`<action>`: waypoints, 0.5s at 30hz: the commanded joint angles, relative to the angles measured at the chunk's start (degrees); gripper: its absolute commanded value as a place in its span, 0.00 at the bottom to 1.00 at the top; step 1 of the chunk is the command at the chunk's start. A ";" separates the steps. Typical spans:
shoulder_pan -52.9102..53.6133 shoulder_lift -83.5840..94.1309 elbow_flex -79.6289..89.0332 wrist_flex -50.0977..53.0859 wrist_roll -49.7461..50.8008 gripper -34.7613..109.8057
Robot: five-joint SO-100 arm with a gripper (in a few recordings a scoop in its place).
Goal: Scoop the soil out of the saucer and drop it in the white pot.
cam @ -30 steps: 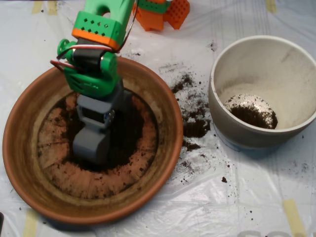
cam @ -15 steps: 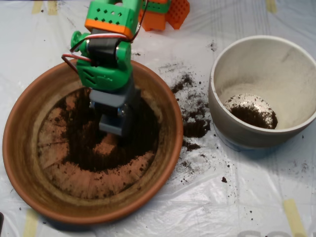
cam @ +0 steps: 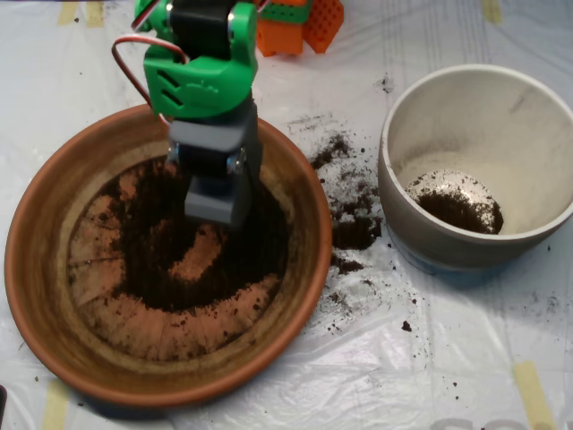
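**Partly done: some soil in the white pot, most left in the saucer**

Clearly only partway through. Gripper [cam: 215, 204] raised above the upper middle of the saucer [cam: 36, 269], hanging over the dark soil [cam: 152, 269]; halves look pressed together at the lower end, so probably clenched. Impossible to tell from above whether any soil sits inside, though a lift with a load seems the likely step in hand.

Directly below and around the gripper: soil spread as a broken ring over the saucer floor, with a bare orange patch in the middle where the terracotta and its radial marks show through. Thinner crumbs toward the lower part, thicker and darker at the right and upper side. Still a good amount to take out, by this look much more than what was already moved.

Further right, between the two containers: spilled soil [cam: 354, 228] lying on the tabletop [cam: 466, 358], in one thicker clump just beside the saucer rim and many fine crumbs scattered around. Not counted as delivered.

At the far right, well apart from the gripper: white pot [cam: 421, 242], upright, mostly empty, with only a small dark heap of soil at the bottom. Remaining work, as a judgement: carry across the gap, release over the pot, then repeat several times.
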State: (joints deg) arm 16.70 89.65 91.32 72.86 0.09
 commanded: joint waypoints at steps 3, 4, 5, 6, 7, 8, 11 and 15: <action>-2.20 10.99 -5.36 3.16 -1.41 0.24; -2.72 11.78 -5.36 3.60 -1.58 0.24; -3.34 12.48 -5.62 4.04 -1.85 0.24; -3.87 13.18 -5.89 4.48 -1.93 0.24; -4.48 13.71 -6.33 5.19 -2.20 0.24; -5.10 14.15 -6.86 5.71 -2.20 0.24; -7.38 14.94 -9.32 7.73 -2.37 0.24; -11.69 16.52 -13.45 10.90 -2.90 0.24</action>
State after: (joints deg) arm 7.56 99.32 84.46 81.65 -1.67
